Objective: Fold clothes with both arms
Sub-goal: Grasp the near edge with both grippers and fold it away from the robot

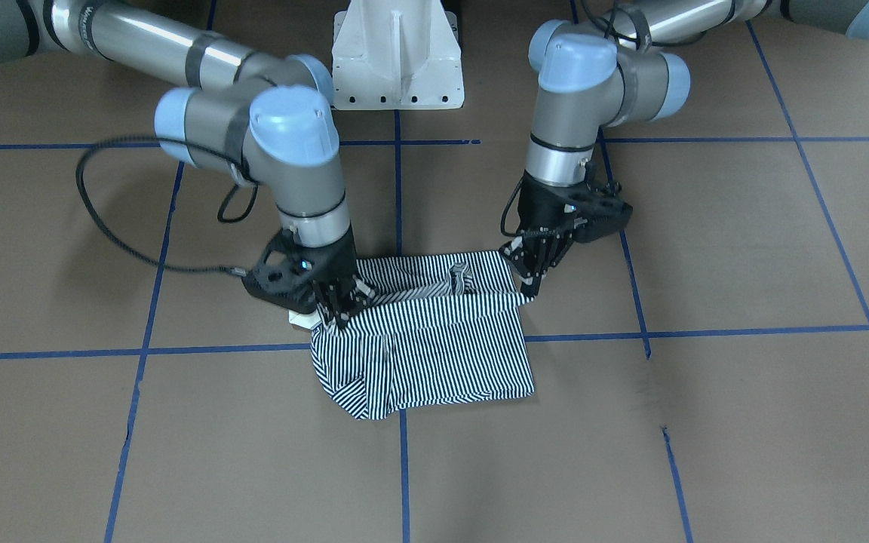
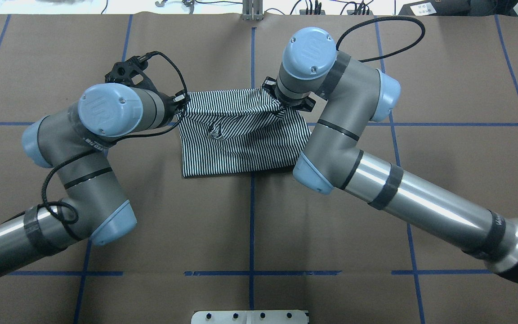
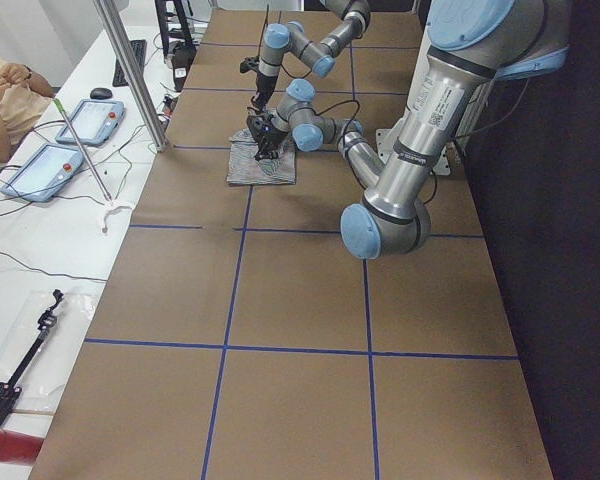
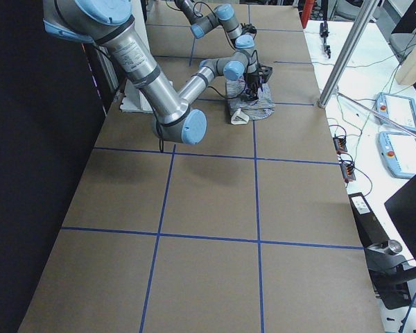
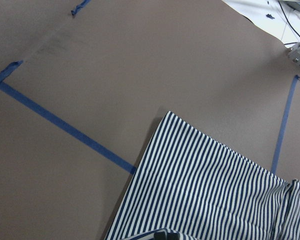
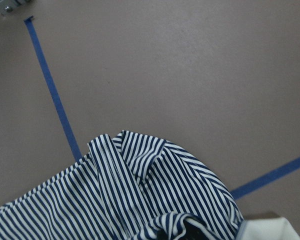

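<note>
Both arms [image 1: 306, 181] [image 1: 563, 151] on striped shirt [image 1: 434, 354]

My shirt [image 1: 434, 354] at the frame's centre is thin navy-and-white stripes with a plain cream collar [image 1: 300, 320] at its left, the table [image 1: 744, 249] is brown gridded with blue tape [image 1: 706, 331], and my arms [image 1: 133, 41] are silver-grey with light-blue caps [image 1: 291, 121]

The shirt [image 1: 434, 354] lies on the table [image 1: 706, 422] straight before the base [image 1: 397, 53], across a tape line [image 1: 403, 475] that runs away from the robot. The left gripper [image 1: 531, 286] grips its left side and the right gripper [image 1: 338, 313] its right side. The shirt spans between them, partly doubled over itself.
</note>
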